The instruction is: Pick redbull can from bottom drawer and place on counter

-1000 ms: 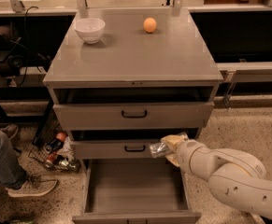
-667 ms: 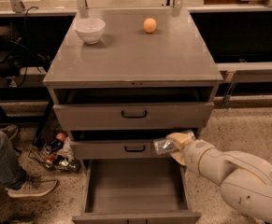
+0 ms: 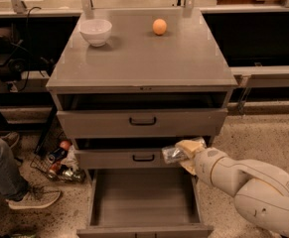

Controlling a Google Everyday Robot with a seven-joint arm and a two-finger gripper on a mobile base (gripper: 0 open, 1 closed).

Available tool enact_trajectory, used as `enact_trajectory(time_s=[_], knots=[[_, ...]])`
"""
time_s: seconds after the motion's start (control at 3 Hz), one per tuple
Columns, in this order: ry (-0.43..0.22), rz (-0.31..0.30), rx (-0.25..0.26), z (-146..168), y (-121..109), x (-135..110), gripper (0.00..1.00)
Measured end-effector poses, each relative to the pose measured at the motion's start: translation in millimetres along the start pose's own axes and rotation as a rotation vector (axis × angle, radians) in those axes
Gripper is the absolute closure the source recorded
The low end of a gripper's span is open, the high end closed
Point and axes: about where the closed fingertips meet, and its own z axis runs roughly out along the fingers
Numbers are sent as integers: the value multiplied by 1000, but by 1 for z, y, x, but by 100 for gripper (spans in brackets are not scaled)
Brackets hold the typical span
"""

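gripper (image 3: 180,151): clamped on the redbull can (image 3: 171,154) — nudged slightly up, level with the middle drawer (image 3: 114,158)
bottom drawer (image 3: 143,197): can's out
left: raise it onto the table (image 3: 144,58)

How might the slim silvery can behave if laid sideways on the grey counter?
The slim silvery metal can, lying sideways in the gripper before the grey middle drawer, looks round, so it would probably roll on the smooth grey counter. Being slim, it may tip easily when upright.

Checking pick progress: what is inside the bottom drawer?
Only bare floor shows in the bottom drawer; the arm covers its right rear corner. The gripper, above it, holds the redbull can.
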Motion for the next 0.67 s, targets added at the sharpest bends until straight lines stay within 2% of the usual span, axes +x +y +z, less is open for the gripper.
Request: enact_trajectory(time_s=[0.33, 0.67], knots=[[45, -62, 74, -18, -32, 16, 100], [121, -195, 151, -46, -84, 34, 100]])
